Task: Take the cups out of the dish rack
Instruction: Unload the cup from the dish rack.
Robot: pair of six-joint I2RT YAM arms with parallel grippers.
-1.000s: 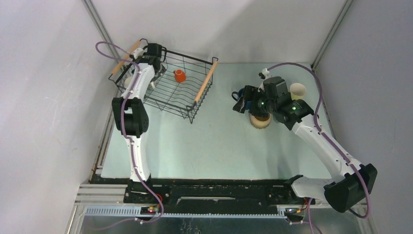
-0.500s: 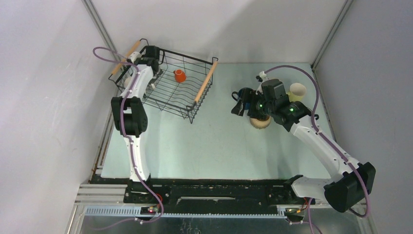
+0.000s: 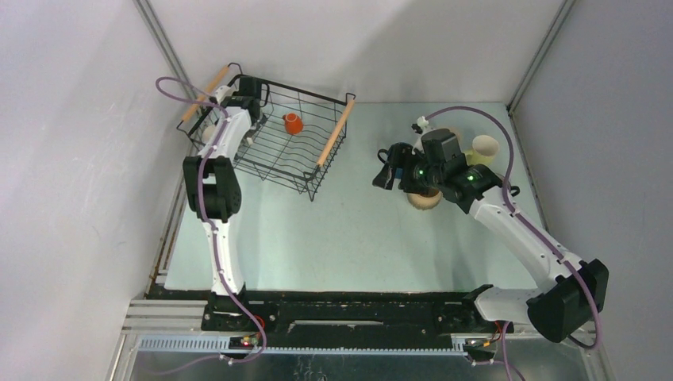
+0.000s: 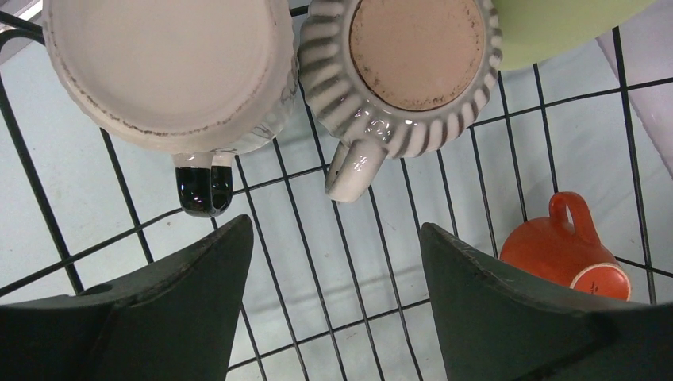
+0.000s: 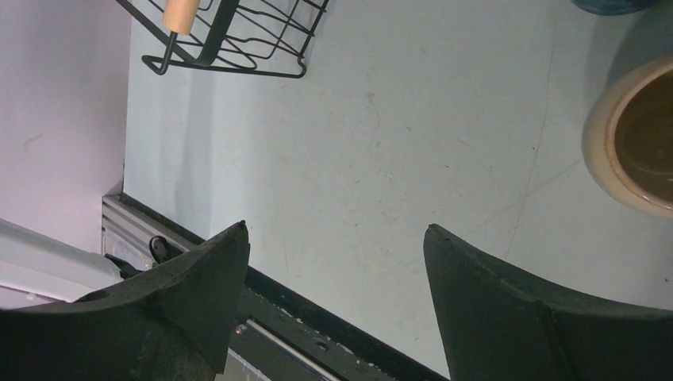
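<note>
The left jaws and right jaws stand spread, empty. Closing on the ribbed mug [image 4: 401, 71] in the dish rack [image 3: 333, 132], the left could knock the cream mug [image 4: 167, 71] just beside it.

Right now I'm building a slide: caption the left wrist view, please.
Open left pincer above the black wire dish rack, facing upside-down cream mug, ribbed striped mug and orange mug.

bright, even overhead light, soft shadows on the table [image 3: 357, 230]; white glare on the ribbed cup [image 4: 401, 71] by its handle.
</note>
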